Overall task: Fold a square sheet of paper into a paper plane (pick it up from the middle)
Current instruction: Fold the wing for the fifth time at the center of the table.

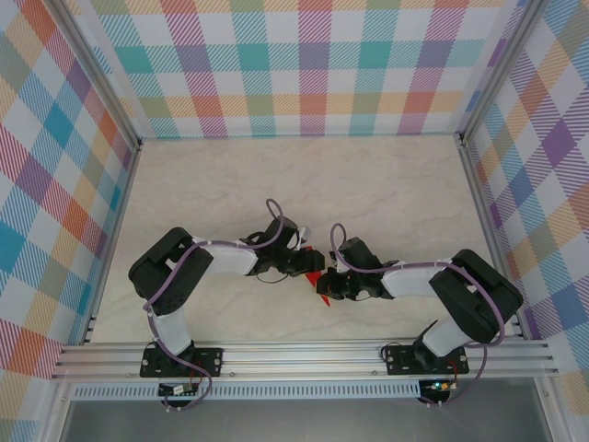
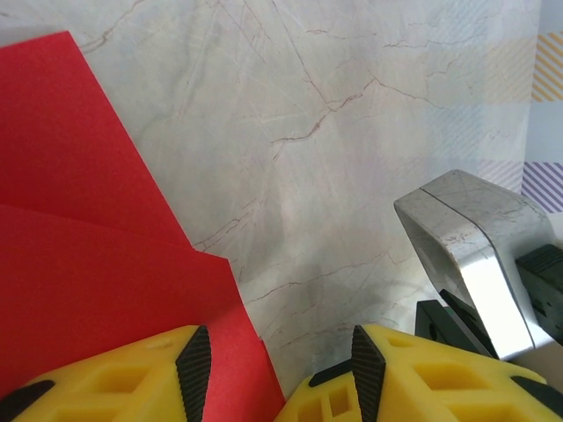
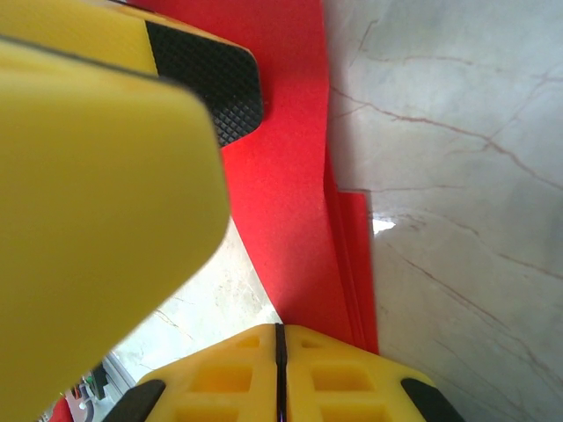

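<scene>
The square sheet of paper (image 1: 316, 279), bright red and already creased into overlapping layers, is seen lying near the middle of the bench (image 1: 304, 184), between the two arms. The left gripper (image 2: 277, 352) is held spread, one finger over the paper. The right gripper (image 3: 280, 338) is pressed together at the paper's edge; whether paper is pinched cannot be told.
</scene>
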